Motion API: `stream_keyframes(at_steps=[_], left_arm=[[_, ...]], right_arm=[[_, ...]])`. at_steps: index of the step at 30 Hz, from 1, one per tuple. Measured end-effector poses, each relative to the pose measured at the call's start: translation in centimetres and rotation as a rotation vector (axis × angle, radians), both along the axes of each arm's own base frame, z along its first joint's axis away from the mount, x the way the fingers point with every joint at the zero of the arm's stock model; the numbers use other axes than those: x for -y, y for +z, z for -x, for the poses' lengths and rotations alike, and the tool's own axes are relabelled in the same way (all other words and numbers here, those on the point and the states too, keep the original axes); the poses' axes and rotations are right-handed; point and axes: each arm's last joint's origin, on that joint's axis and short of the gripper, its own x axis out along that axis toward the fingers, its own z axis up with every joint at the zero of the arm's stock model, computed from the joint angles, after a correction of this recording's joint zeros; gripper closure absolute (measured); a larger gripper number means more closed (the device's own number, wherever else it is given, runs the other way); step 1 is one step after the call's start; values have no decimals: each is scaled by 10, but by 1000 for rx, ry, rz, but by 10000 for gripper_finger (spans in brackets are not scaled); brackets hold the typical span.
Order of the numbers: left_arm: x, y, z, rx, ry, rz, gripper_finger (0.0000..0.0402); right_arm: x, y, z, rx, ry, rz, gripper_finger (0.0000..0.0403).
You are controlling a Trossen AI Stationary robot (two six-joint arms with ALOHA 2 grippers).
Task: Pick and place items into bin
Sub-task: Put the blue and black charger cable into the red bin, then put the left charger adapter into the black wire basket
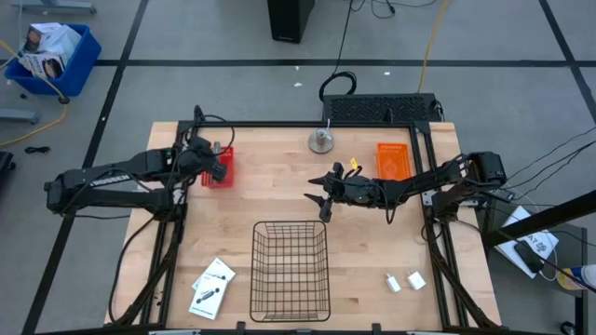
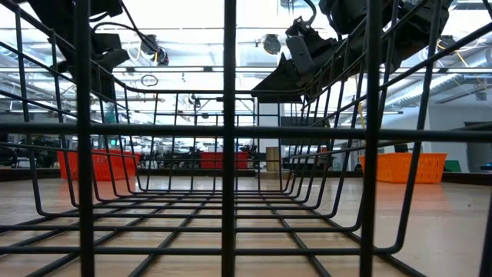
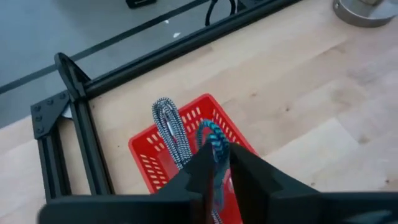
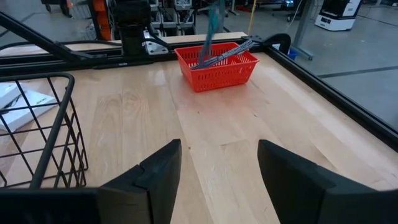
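A small red basket [image 1: 219, 166] stands at the table's far left. Two braided cords lie in it, one black-and-white [image 3: 168, 127] and one blue-and-black [image 3: 210, 135]. My left gripper [image 3: 222, 152] hangs just over this basket, its fingers close together with the blue cord between them. My right gripper [image 4: 219, 155] is open over the table's middle, beyond the far rim of the wire bin [image 1: 291, 270], with nothing between its fingers. Flat white card packets [image 1: 212, 287] lie left of the bin. Two small white blocks [image 1: 405, 281] lie to its right. My left gripper pinches the blue-and-black cord near its looped upper end [image 3: 214, 144] between its two fingers. The fingers slant down over the red basket [image 3: 155, 165]. In the right wrist view the cord [image 4: 210, 31] rises upright out of the basket, with its lower part still inside.
An orange bin [image 1: 392, 160] stands at the far right and a round metal weight [image 1: 322, 140] at the far middle. A black frame rail [image 3: 81, 124] runs close beside the red basket. Bare wood lies between the two baskets.
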Motion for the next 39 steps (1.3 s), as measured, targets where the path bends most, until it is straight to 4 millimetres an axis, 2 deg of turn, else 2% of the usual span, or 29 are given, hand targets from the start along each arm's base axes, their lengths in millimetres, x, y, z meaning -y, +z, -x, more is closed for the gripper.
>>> stream_keyframes(at_steps=[10, 15, 19, 24, 28, 34, 39], left_arm=[[-1, 3, -5, 64, -29, 8, 246], [1, 11, -18, 217, -175, 62, 222], [9, 19, -30, 336, -342, 90, 222], [23, 28, -40, 442, -517, 95, 234], [33, 33, -44, 475, -576, 65, 244], [47, 37, -47, 501, -672, 33, 248], [57, 37, -47, 499, -729, 41, 245]], right_arm=[[0, 0, 0, -7, 3, 7, 200], [0, -6, 2, -78, 17, 39, 203], [0, -10, 4, -130, 18, 41, 202], [-5, -10, 18, -250, 16, -22, 201], [-12, 0, 34, -300, -2, -159, 204], [-28, 19, 49, -284, 129, -441, 206], [-46, 26, 61, -315, 159, -572, 207]])
